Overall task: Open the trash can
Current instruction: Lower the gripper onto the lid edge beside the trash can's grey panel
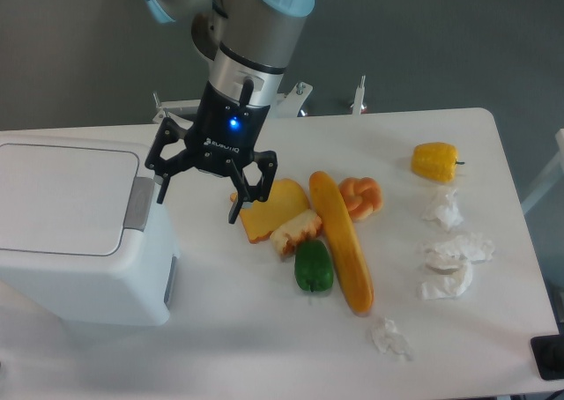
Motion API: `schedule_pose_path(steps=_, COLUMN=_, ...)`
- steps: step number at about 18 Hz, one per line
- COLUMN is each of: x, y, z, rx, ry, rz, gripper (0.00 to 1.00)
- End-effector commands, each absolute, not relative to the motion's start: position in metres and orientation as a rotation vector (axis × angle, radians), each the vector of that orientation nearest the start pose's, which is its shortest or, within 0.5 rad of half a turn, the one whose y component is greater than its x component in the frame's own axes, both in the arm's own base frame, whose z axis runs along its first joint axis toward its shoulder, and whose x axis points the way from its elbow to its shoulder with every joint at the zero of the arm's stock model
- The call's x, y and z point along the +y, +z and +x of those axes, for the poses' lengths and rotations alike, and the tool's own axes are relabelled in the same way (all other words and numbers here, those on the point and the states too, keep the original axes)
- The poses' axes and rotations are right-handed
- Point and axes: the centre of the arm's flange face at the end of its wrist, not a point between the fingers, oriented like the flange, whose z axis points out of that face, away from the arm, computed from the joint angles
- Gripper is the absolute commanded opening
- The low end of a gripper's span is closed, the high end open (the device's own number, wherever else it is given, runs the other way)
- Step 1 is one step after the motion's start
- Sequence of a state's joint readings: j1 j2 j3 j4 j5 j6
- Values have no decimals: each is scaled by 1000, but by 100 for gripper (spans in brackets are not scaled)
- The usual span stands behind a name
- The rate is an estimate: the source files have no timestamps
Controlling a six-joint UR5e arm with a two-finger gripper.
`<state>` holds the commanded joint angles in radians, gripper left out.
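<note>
The white table (458, 347) before a grey wall holds the lidded white plastic trash can (79, 233); the black two-finger gripper (199, 195) hangs spread wide, empty.

Even, diffuse overhead lighting; focus is sharp throughout. Soft shadows fall beneath the trash can (84, 233) and gripper (198, 193). The white table (493, 153) appears bright without harsh glare.

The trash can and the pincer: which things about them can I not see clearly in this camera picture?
- Trash can: its left side is cut off by the picture edge; its inside is hidden under the shut lid.
- Grey push tab: whether the left finger touches it cannot be told from this angle.
- Pincer: open, but its height above the table is unclear.
- Cheese wedge: partly hidden behind the right finger.
</note>
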<state>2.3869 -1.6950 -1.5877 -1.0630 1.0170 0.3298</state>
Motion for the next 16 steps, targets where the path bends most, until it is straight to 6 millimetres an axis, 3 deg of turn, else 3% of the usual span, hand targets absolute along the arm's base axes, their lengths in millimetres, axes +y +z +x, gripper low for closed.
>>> schedule_pose_path(steps=16, x=528, y=474, z=-276, rx=-468, ry=-372, rz=-2497, gripper=100)
